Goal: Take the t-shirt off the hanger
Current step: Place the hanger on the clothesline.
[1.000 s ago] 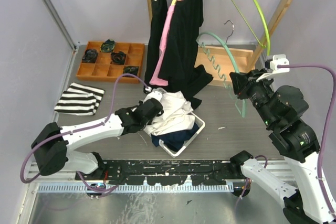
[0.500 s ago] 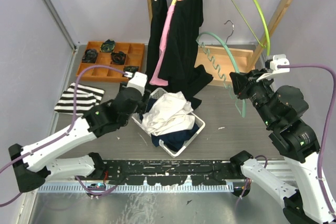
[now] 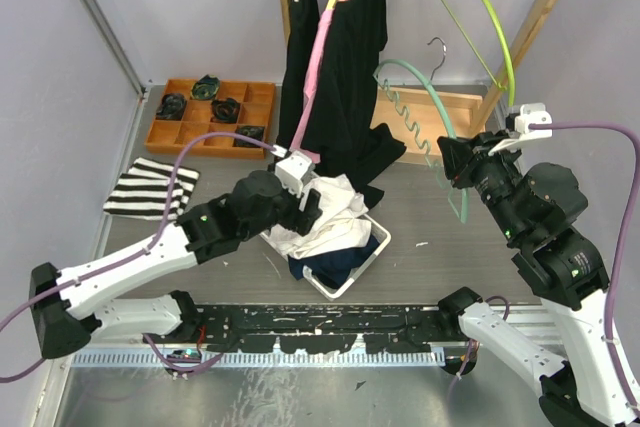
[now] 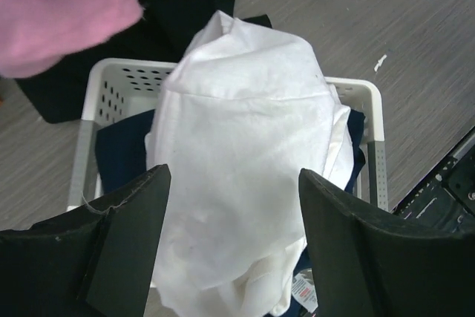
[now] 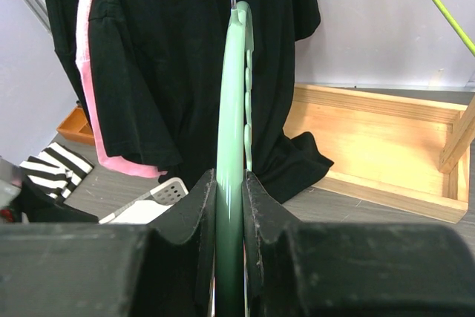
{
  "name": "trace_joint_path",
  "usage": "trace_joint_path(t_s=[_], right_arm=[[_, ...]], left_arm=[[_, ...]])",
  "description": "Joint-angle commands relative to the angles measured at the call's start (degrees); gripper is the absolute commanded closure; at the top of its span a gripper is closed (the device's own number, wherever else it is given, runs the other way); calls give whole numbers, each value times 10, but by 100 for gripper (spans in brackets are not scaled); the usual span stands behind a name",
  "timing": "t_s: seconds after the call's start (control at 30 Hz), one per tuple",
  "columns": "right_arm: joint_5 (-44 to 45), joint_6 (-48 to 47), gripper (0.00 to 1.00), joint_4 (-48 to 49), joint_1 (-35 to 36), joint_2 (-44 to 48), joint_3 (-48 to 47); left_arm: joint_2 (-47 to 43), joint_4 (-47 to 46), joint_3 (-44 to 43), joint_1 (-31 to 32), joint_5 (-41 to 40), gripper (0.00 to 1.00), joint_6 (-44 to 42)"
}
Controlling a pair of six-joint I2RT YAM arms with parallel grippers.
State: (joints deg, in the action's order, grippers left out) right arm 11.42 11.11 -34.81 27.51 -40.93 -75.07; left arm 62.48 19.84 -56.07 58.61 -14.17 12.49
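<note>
The white t-shirt [image 3: 325, 212] lies crumpled on top of the white basket [image 3: 352, 273], off any hanger. My left gripper [image 3: 312, 205] hovers over it. In the left wrist view its fingers stand wide apart above the t-shirt [image 4: 245, 146], and the left gripper [image 4: 234, 177] holds nothing. The bare mint-green hanger [image 3: 432, 97] hangs in the air right of the basket. My right gripper [image 3: 447, 159] is shut on its lower arm. The right wrist view shows the hanger [image 5: 231, 94] pinched upright between the right gripper [image 5: 229, 180] pads.
Black shirts [image 3: 340, 67] with a pink garment hang from the wooden rack, beside an empty lime hanger [image 3: 480, 2]. A navy cloth [image 3: 335, 262] lies under the t-shirt. An orange compartment tray [image 3: 210, 117] and a striped cloth [image 3: 150, 189] sit at left.
My left gripper opened and let go of the white t-shirt, drew back to the left, then came back over the basket. The right arm and hanger stayed still.
</note>
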Motion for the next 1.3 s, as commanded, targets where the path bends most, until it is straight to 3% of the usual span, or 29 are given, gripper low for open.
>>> trace_joint_path(t_s=[0.0,0.3,0.57,0.77,1.27], right_arm=[[-1,5,99,69,-3,-5,-5],[6,3,99,75,-3,-17,-18],[68,0,99,72,-3,-63,-67],[122,-28,99,88,-3,-110,-99],[137,-109,99,161,-3,-231,-236]], left_arm=[[36,-85,31,4,29,23,11],[170,-124,68,4,-22,23,23],[222,-133,99,3,-26,22,50],[238,-139,117,4,-10,22,70],[203,-128,141,3,-10,20,68]])
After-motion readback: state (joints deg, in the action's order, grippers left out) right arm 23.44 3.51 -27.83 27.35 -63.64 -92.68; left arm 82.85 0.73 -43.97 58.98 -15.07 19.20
